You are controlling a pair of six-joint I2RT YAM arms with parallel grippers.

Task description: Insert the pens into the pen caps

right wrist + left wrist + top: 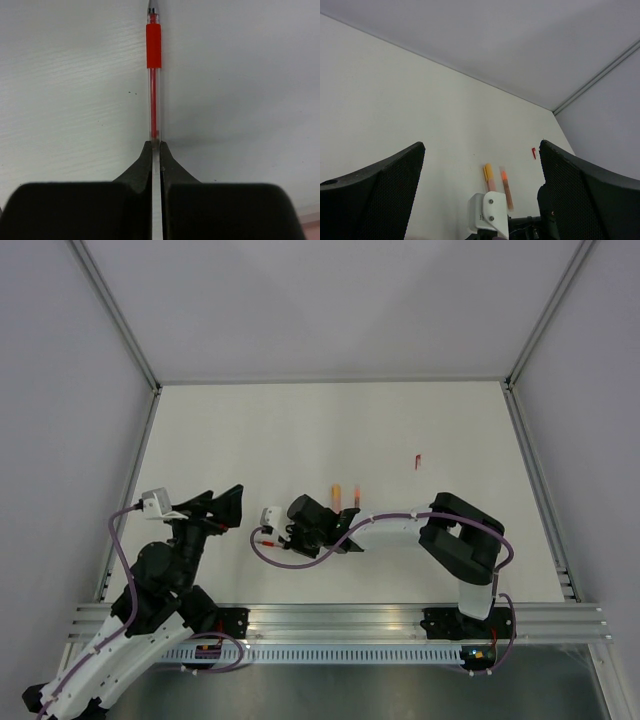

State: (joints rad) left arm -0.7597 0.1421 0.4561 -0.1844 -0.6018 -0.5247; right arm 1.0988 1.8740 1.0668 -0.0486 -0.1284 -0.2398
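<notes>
Pens number three, as far as can be counted. One red pen (pixel 154 90), with a clear barrel and a red grip, is clamped by its barrel in the right gripper (pixel 156 145). The jaws are pressed together on it, and its tip points away over the white surface (pixel 300 430). One slim orange pen (pixel 356 495) lies flat just beyond that gripper.

There appear to be two caps. One is on a thicker orange pen lying parallel just beside the slim orange pen, and a small red cap (pixel 417 461) sits well apart to the right.

The left gripper (pixel 481 145) hovers at the left with its jaws wide apart, holding nothing.
</notes>
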